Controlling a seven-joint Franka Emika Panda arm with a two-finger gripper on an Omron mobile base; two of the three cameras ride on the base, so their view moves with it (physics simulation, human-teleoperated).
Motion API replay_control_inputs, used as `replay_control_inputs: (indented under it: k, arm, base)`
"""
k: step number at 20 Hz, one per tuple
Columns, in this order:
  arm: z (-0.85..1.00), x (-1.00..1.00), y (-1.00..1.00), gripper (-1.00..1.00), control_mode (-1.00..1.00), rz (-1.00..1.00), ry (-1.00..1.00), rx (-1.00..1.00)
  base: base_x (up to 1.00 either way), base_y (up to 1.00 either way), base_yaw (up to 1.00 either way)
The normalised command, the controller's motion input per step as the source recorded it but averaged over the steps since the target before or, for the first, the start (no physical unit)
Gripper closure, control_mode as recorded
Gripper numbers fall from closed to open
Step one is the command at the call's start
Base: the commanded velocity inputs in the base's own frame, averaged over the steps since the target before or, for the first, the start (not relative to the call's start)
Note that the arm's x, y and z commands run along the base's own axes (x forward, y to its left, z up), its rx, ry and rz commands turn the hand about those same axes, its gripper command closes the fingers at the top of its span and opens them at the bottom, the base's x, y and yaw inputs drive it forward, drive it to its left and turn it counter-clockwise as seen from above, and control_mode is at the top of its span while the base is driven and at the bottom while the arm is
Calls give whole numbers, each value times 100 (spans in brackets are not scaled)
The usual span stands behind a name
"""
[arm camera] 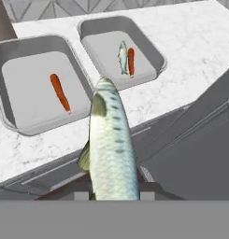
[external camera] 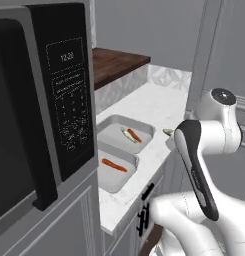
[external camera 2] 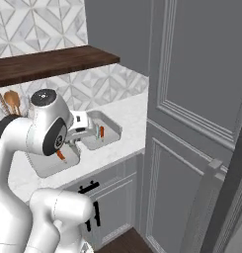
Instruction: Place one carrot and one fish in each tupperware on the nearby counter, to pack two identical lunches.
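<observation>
Hand view: a pale silvery-green fish (arm camera: 111, 149), dark-banded along its back with a greenish patch behind the head, stands clamped between the gripper (arm camera: 111, 193) fingers, its snout pointing toward the white marbled counter (arm camera: 190, 42). It hangs off the counter's front edge, above the grey cabinet fronts (arm camera: 195, 154). On the counter sit two grey tupperware trays side by side. The near tray (arm camera: 13, 84) holds one slim orange carrot (arm camera: 60, 92). The far tray (arm camera: 151, 53) holds a smaller fish (arm camera: 123, 57) lying just beside a second carrot (arm camera: 131, 60). From the left base view, a black microwave (external camera: 39, 105) stands beside the trays, a dark wooden shelf (external camera: 116, 62) behind.
</observation>
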Motion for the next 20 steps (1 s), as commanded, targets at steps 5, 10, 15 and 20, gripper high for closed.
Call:
replay_control_inputs:
  k: [5, 10, 15, 20]
  arm:
    - [0, 0, 0, 100, 100, 0, 0, 0]
    - [-61, 6, 61, 100, -100, 23, 12, -8]
    - [-34, 41, 68, 100, -100, 1, 15, 3]
    - [-5, 51, 35, 100, -100, 0, 19, 24]
  base:
    - [34, 63, 58]
    - [0, 0, 0]
    - [0, 0, 0]
    - [0, 0, 0]
